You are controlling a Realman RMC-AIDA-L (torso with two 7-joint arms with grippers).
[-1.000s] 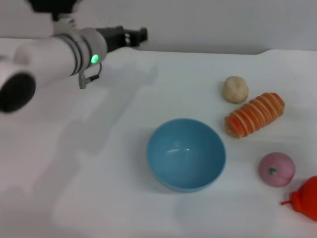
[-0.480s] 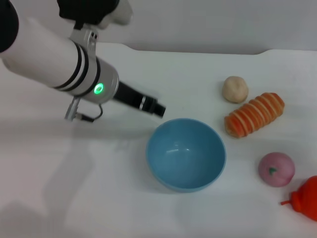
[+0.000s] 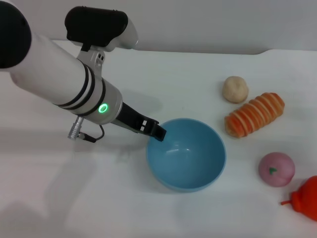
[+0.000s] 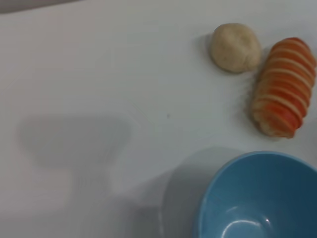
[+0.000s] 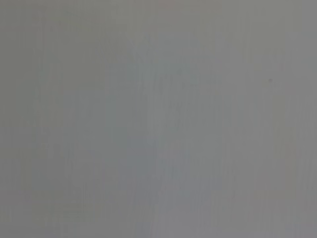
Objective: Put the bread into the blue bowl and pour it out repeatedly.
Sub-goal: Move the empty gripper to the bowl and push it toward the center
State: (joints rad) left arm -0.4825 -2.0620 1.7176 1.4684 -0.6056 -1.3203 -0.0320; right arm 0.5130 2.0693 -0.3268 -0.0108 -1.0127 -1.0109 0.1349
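Our left gripper [image 3: 157, 133], whose opening we cannot judge, hovers at the light-blue plastic bowl's [image 3: 205, 181] rim; the long orange-and-cream striped bread [image 3: 255, 114] lies beyond it, angled away.

We see the bowl [image 3: 186, 154], light blue, upright and empty; the striped orange-and-cream bread [image 3: 255, 114] lies just beside it, apart.
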